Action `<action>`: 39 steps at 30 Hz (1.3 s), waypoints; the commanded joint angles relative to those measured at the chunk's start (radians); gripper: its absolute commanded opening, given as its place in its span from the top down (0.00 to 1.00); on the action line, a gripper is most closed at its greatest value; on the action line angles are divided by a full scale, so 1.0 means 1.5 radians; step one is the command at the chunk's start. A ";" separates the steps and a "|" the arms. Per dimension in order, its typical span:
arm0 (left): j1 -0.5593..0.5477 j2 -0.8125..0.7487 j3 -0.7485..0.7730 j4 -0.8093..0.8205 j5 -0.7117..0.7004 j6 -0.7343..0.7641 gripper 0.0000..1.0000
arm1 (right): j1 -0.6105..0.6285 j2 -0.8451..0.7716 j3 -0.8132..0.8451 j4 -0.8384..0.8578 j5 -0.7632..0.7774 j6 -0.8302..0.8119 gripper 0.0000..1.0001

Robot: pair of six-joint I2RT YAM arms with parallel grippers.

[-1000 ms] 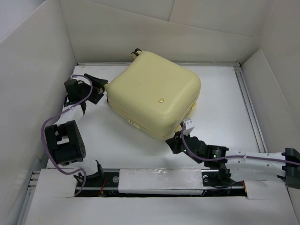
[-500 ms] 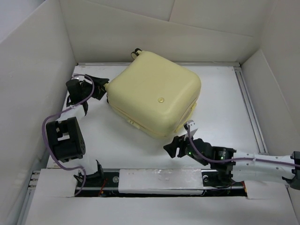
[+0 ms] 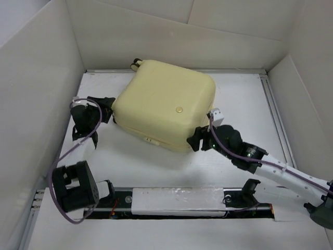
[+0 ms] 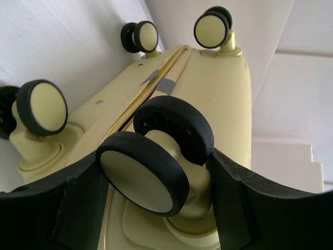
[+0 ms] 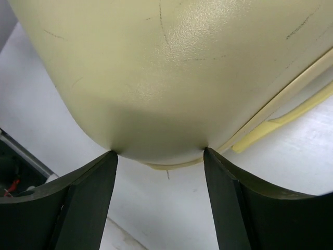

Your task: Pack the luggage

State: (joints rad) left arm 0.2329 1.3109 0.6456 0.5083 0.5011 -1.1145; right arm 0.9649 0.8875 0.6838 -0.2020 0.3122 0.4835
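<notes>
Luggage: pale yellow hard-shell suitcase, lying flat and closed on the white table, toward the far middle; its inside is hidden.
Left pincer: the fingers stand on either side of a twin caster wheel that fills the gap between them; they look clamped on it.
Right pincer: spread wide, both fingertips against the shell's rounded near right corner, nothing gripped.
Left wrist view only: four cream-and-black casters on the suitcase's left end, with the seam of the two shells running between them.
Right wrist view only: fine scratches on the shell and a pale seam strip at the right.
Top view only: a small round gold badge on the upper shell; white walls around the table.
Left arm: up from its near left base, reaching far, wrist turned right toward the suitcase.
Right arm: low and stretched out, slanting from the near right corner to the suitcase.
</notes>
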 commanded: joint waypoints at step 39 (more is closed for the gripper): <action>0.005 -0.427 -0.125 -0.195 -0.046 0.135 1.00 | -0.554 0.310 -0.094 0.595 -0.733 -0.236 0.53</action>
State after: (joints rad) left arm 0.2440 0.6670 0.4149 0.1001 0.4076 -0.9066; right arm 0.1364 1.3083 0.4904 0.5076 -0.5846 0.1696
